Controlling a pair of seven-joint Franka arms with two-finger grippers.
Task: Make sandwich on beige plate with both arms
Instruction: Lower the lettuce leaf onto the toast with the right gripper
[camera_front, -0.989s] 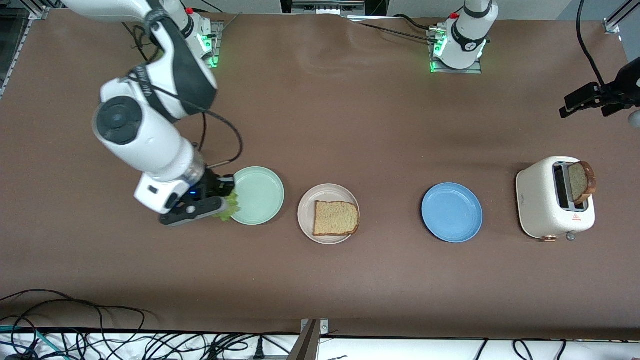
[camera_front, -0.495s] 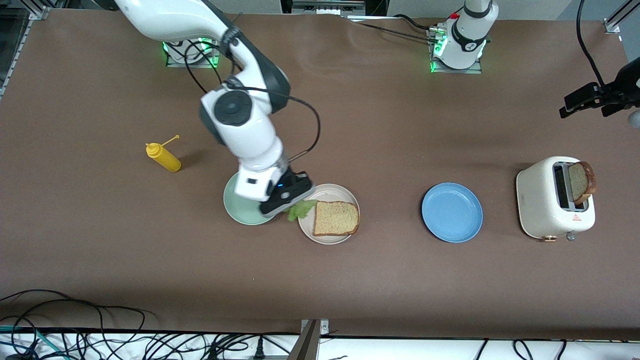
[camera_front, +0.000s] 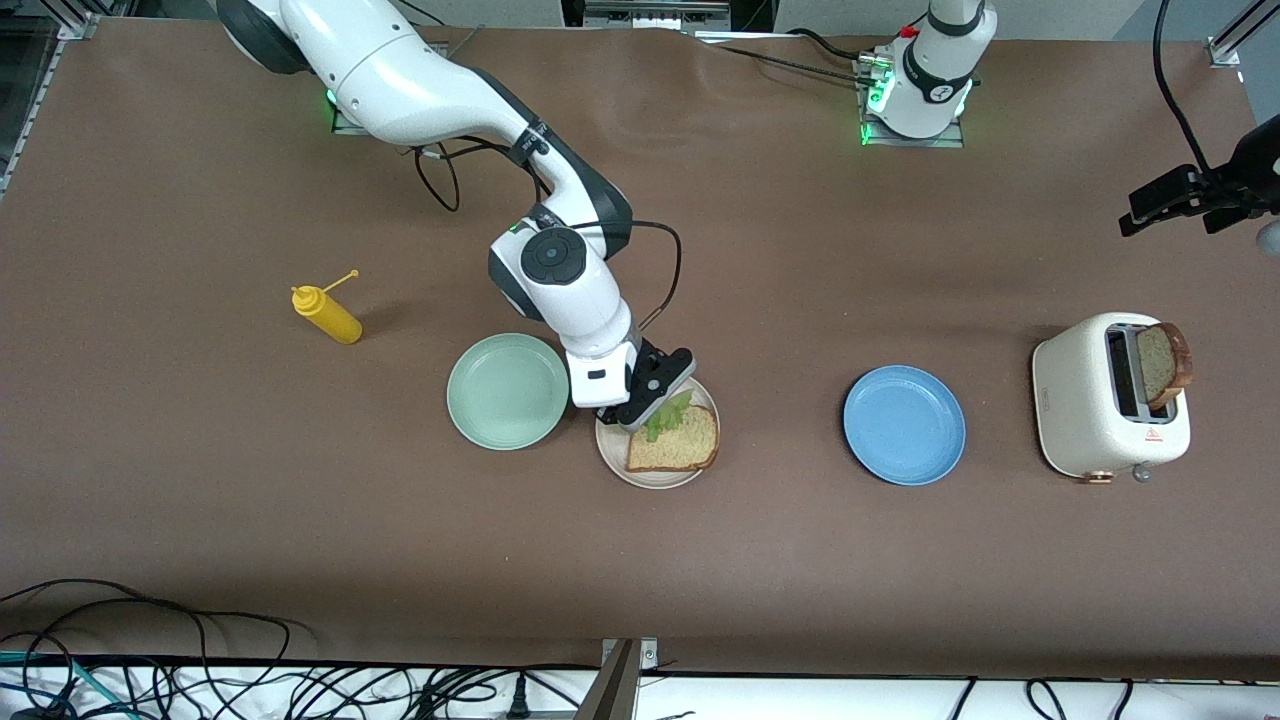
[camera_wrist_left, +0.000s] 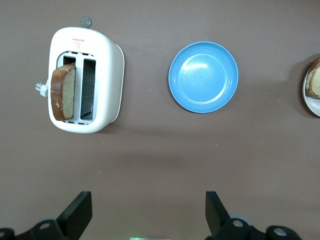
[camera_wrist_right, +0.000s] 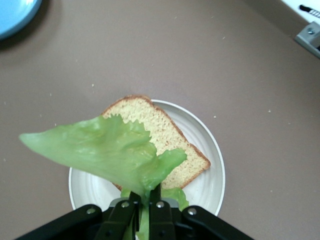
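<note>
From my front camera, the right gripper (camera_front: 655, 392) covers the beige plate's (camera_front: 612, 450) rim nearest the bases, and the lettuce leaf (camera_front: 668, 415) hides a corner of the bread slice (camera_front: 680, 447). My left wrist camera cuts the left gripper (camera_wrist_left: 148, 216) off at the frame edge; only a sliver of the plate shows there. A second slice (camera_front: 1163, 362) sits partly sunk in the toaster (camera_front: 1085, 410).

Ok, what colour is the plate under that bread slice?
Pale beige plate, clearest in the right wrist view; the bread slice lies on it.
</note>
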